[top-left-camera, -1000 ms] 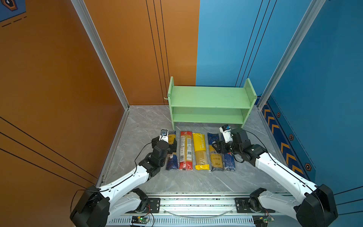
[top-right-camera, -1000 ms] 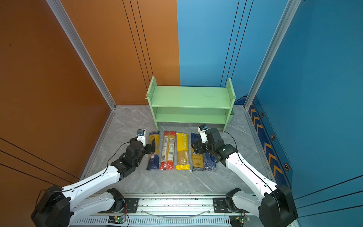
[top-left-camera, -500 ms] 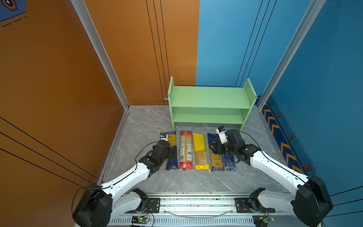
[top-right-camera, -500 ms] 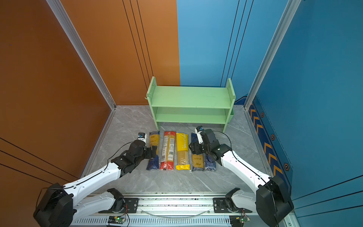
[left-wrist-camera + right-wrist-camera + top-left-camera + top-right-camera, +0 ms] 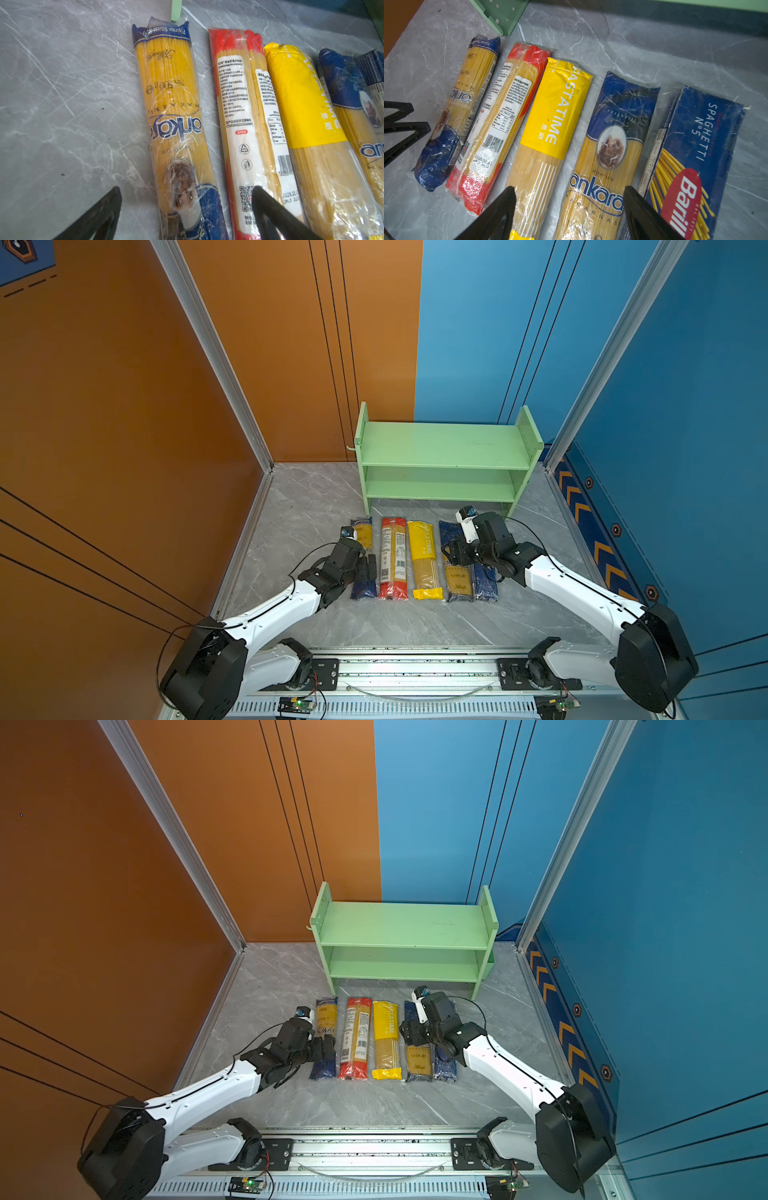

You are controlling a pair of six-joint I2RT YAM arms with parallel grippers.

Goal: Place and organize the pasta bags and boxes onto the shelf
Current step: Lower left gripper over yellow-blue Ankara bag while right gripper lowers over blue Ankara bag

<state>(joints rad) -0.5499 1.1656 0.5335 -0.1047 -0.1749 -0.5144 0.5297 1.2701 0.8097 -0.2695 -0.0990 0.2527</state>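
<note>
Left hand (image 5: 187, 189) spread over ankara bag (image 5: 172, 104); red-ended bag (image 5: 234, 93) close alongside.

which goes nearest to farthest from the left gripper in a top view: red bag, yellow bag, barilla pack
1. red bag, beside the left gripper
2. yellow bag, middle of the row
3. barilla pack, far right end
</note>
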